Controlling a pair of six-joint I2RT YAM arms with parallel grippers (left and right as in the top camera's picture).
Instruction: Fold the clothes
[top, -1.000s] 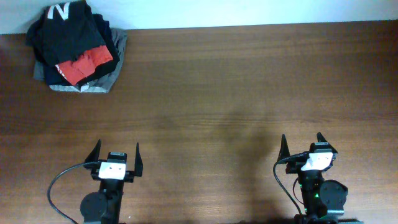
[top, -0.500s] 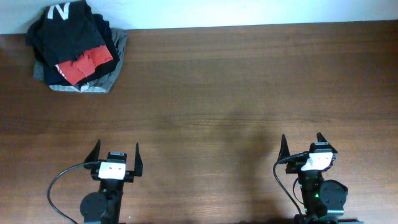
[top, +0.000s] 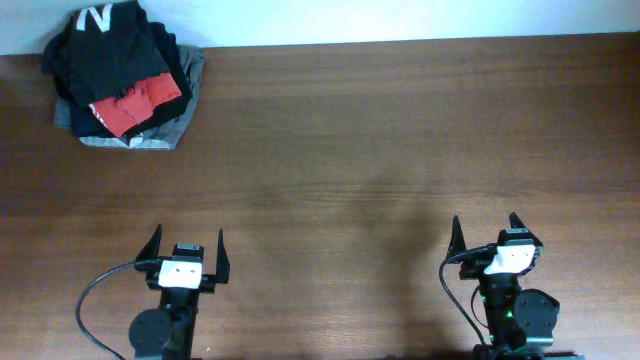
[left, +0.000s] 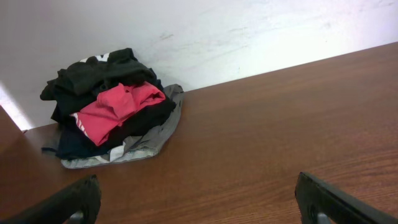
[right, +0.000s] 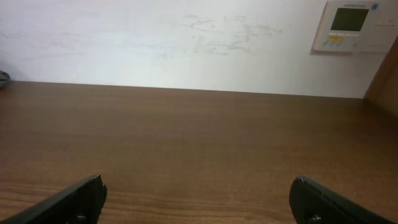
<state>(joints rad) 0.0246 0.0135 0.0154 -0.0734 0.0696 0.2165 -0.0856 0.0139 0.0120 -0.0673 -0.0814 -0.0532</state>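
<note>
The clothes (top: 108, 48), a dark, almost black wrinkly garment with a small white mark, lie on top of a heap at the table's far left corner; the left wrist view shows the clothes (left: 99, 70) against the white wall. My left gripper (top: 188, 238) stands open near the front edge, far from the heap, and nothing lies between the two sides of the left gripper (left: 198, 186). My right gripper (top: 485, 222) is open at the front right. Only bare wood shows under the right gripper (right: 198, 183).
In the same heap a red T-shirt (top: 135, 105) lies under the dark garment, and a grey folded garment (top: 172, 125) sits at the bottom. The brown wooden table (top: 380, 150) ends at a white wall. A wall thermostat (right: 354, 25) hangs at the far right.
</note>
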